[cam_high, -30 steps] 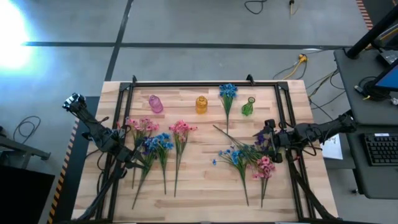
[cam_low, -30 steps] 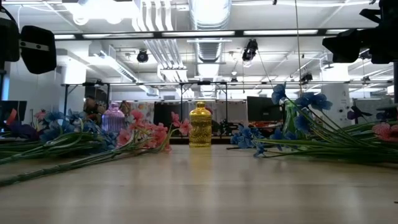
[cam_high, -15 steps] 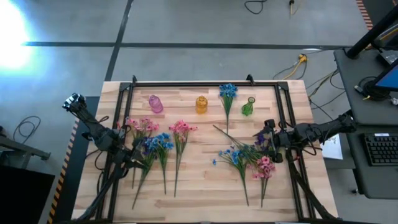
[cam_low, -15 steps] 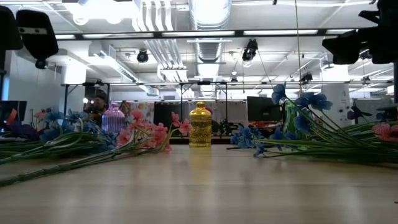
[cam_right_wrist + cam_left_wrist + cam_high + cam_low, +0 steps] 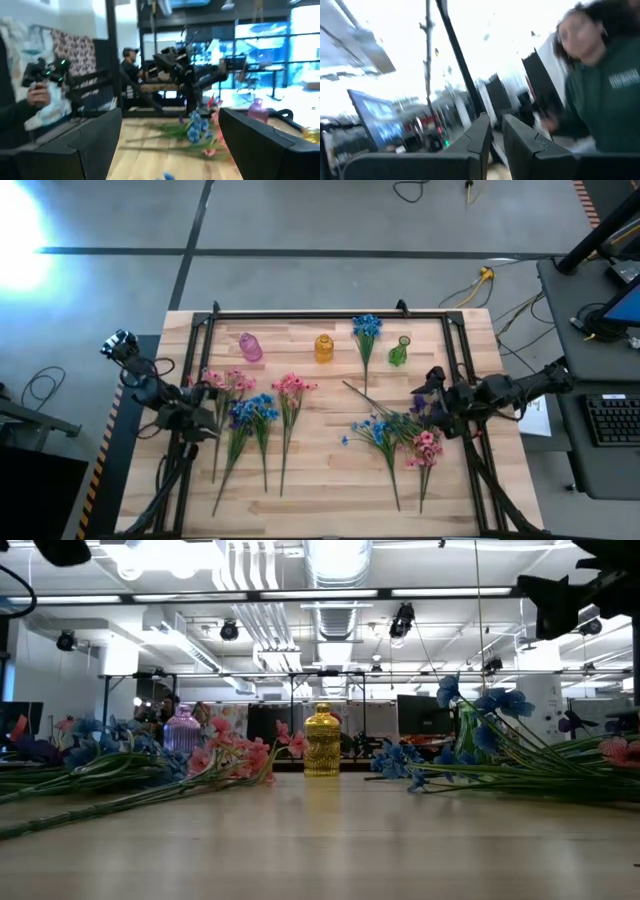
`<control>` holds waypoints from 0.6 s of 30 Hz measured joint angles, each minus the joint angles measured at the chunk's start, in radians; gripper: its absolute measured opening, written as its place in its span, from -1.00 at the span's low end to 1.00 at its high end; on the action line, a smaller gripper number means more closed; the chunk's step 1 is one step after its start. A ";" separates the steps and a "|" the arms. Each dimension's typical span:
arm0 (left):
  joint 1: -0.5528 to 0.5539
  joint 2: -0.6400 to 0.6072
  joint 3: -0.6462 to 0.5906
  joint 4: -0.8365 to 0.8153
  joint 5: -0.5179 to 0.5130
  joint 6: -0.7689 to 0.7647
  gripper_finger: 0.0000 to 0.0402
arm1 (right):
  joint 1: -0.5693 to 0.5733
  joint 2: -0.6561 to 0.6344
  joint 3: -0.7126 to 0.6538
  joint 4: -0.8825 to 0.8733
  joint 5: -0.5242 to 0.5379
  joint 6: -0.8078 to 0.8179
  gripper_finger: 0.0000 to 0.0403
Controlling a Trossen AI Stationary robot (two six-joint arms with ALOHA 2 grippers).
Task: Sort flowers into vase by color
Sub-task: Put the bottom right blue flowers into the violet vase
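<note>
The flowers (image 5: 256,412) look light and floppy — best pinched mid-stem — near the table's (image 5: 330,500) left edge, left gripper (image 5: 208,423) nearly closed and empty, right gripper (image 5: 432,395) wide, empty.

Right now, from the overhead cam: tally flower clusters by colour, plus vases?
Pink flower clusters: 3
Blue flower clusters: 3
Purple flower clusters: 2
Vases: 3
Total: 11
</note>
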 joint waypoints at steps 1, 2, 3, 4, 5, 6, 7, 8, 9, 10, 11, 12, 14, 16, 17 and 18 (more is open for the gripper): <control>0.000 0.000 0.000 0.034 -0.001 0.008 -0.82 | 0.000 0.000 0.000 0.003 0.024 0.004 0.61; 0.000 0.000 0.000 0.061 -0.002 0.011 -0.82 | 0.000 0.000 0.000 0.003 0.056 0.014 0.61; 0.000 0.000 0.000 0.082 -0.002 0.009 -0.82 | 0.000 0.000 0.000 0.003 0.086 0.031 0.61; 0.000 0.000 0.000 0.091 -0.002 -0.001 -0.82 | 0.000 0.000 0.000 0.005 0.116 0.040 0.61; 0.000 0.000 0.000 0.092 -0.001 -0.010 -0.82 | 0.000 0.000 0.000 0.009 0.146 0.051 0.61; 0.000 0.000 0.000 0.088 0.000 -0.015 -0.82 | 0.000 0.000 0.000 0.013 0.178 0.069 0.61; 0.000 0.001 0.000 0.087 0.000 -0.015 -0.82 | 0.000 0.000 0.000 0.018 0.212 0.101 0.61; 0.001 0.004 0.000 0.089 -0.001 -0.013 -0.82 | 0.000 0.000 0.000 0.020 0.247 0.137 0.61; 0.001 0.009 0.000 0.095 -0.006 -0.021 -0.82 | 0.000 0.000 0.000 0.021 0.289 0.172 0.61; 0.001 0.018 0.000 0.110 -0.015 -0.047 -0.82 | 0.000 0.000 0.000 0.021 0.329 0.197 0.61; 0.002 0.026 0.000 0.135 -0.033 -0.079 -0.82 | 0.000 0.000 0.000 0.021 0.368 0.219 0.61; 0.002 0.034 0.000 0.169 -0.063 -0.109 -0.82 | 0.000 0.000 0.000 0.020 0.399 0.244 0.61; 0.002 0.051 0.002 0.220 -0.153 -0.151 -0.82 | 0.000 0.000 0.000 0.019 0.450 0.296 0.61; 0.002 0.073 0.002 0.223 -0.251 -0.162 -0.82 | 0.000 0.000 0.000 0.017 0.466 0.333 0.61; 0.002 0.082 0.002 0.223 -0.287 -0.161 -0.82 | 0.000 0.000 0.000 0.017 0.463 0.337 0.61; 0.002 0.090 0.002 0.224 -0.323 -0.158 -0.82 | 0.000 0.000 0.000 0.016 0.458 0.336 0.61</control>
